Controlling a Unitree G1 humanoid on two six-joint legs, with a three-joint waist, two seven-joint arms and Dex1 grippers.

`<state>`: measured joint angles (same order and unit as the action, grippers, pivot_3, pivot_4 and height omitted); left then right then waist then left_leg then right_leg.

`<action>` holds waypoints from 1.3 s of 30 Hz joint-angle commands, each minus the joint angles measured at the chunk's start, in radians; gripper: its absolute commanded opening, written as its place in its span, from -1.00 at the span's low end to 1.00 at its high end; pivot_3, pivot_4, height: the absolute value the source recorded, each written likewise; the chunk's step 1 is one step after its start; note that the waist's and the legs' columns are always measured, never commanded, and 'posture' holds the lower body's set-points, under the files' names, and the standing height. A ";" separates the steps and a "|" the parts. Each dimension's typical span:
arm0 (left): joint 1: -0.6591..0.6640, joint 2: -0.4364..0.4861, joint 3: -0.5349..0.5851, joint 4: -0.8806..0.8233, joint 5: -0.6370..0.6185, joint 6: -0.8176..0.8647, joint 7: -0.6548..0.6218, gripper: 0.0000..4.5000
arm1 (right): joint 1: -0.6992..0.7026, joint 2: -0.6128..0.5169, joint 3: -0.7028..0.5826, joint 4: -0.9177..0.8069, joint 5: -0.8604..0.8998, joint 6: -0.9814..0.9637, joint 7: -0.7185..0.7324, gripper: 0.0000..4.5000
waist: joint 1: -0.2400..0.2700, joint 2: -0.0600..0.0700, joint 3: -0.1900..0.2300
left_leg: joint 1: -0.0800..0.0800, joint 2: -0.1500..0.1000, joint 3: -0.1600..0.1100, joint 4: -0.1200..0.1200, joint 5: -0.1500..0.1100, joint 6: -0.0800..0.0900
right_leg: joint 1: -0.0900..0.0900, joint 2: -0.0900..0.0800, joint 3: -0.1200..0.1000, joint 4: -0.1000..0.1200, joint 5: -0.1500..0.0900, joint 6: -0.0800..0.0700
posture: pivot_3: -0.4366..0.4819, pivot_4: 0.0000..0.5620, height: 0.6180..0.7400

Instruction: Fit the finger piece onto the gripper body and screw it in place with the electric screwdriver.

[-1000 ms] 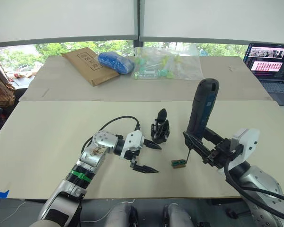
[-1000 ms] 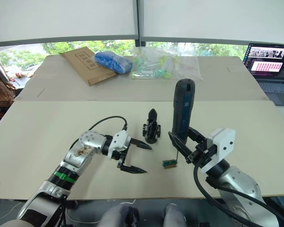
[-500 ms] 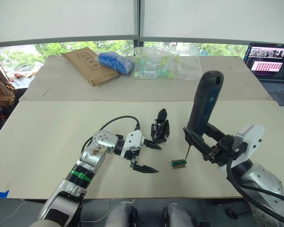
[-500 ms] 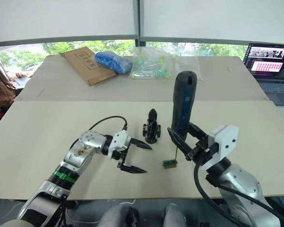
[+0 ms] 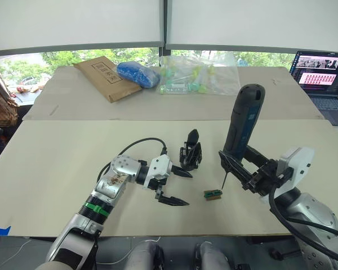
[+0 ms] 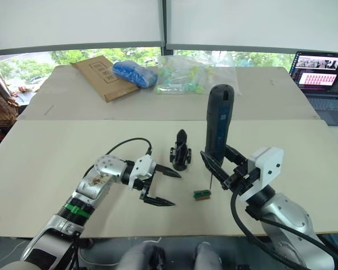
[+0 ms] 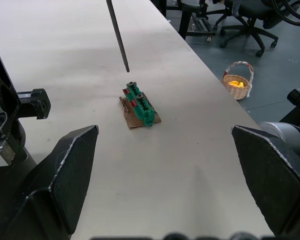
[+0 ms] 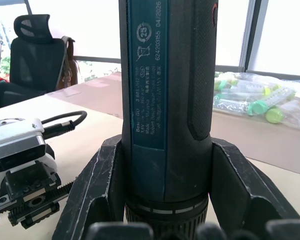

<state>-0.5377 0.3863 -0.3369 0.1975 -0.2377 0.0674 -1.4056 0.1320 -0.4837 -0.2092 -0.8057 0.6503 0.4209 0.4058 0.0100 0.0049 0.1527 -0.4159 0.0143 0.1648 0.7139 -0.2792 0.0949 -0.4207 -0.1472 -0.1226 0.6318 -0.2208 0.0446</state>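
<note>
The gripper body (image 5: 191, 151) stands mid-table, its pointed black finger upright. A separate finger piece is hidden from me. My right gripper (image 5: 239, 166) is shut on the electric screwdriver (image 5: 243, 124), held upright to the right of the body. Its thin bit (image 7: 118, 35) hangs just above and behind a small green block (image 5: 213, 194). In the right wrist view the screwdriver (image 8: 165, 100) rises between both fingers (image 8: 100, 185). My left gripper (image 5: 187, 188) hangs above the table left of the block, open and holding nothing, just in front of the body.
On the far table lie a brown cardboard envelope (image 5: 104, 76), a blue bundle (image 5: 138, 73) and a clear bag of plastic tubes (image 5: 197, 76). A laptop (image 5: 321, 73) sits at the far right. The table's near edge runs in front of the green block (image 7: 139, 106).
The right gripper with the screwdriver has risen slightly. The left arm and the gripper body have not moved.
</note>
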 commanded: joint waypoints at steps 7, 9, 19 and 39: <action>-0.017 -0.005 0.005 -0.005 -0.004 -0.019 0.001 1.00 | -0.022 -0.008 -0.019 -0.031 0.023 -0.014 0.002 -0.15 | 0.000 0.000 0.000 | 0.000 0.000 0.000 0.000 0.000 0.000 | 0.000 0.000 0.000 0.000 0.000 0.000 | -0.05 -0.47 0.87; -0.017 -0.005 0.005 -0.005 -0.004 -0.019 0.001 1.00 | -0.024 -0.008 -0.018 -0.030 0.022 -0.014 0.001 -0.15 | 0.000 0.000 0.000 | 0.000 0.000 0.000 0.000 0.000 0.000 | 0.000 0.000 0.000 0.000 0.000 0.000 | -0.05 -0.47 0.87; -0.018 -0.004 0.004 -0.002 -0.005 -0.014 -0.002 1.00 | -0.039 -0.005 -0.012 -0.018 0.020 -0.008 -0.004 -0.15 | 0.000 0.000 0.000 | 0.000 0.000 0.000 0.000 0.000 0.000 | 0.000 0.000 0.000 0.000 0.000 0.000 | -0.05 -0.47 0.87; -0.007 -0.030 -0.014 0.032 0.017 -0.024 0.024 1.00 | -0.036 -0.006 -0.003 -0.034 0.020 0.007 -0.008 -0.15 | 0.000 0.000 0.000 | 0.000 0.000 0.000 0.000 0.000 0.000 | 0.000 0.000 0.000 0.000 0.000 0.000 | -0.05 -0.47 0.87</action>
<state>-0.5378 0.3630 -0.3504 0.2357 -0.2209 0.0651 -1.3851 0.1079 -0.4860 -0.2032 -0.7919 0.6501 0.4399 0.4006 0.0101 0.0049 0.1527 -0.4159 0.0144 0.1649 0.7139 -0.2792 0.0949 -0.4207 -0.1472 -0.1226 0.6319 -0.2208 0.0446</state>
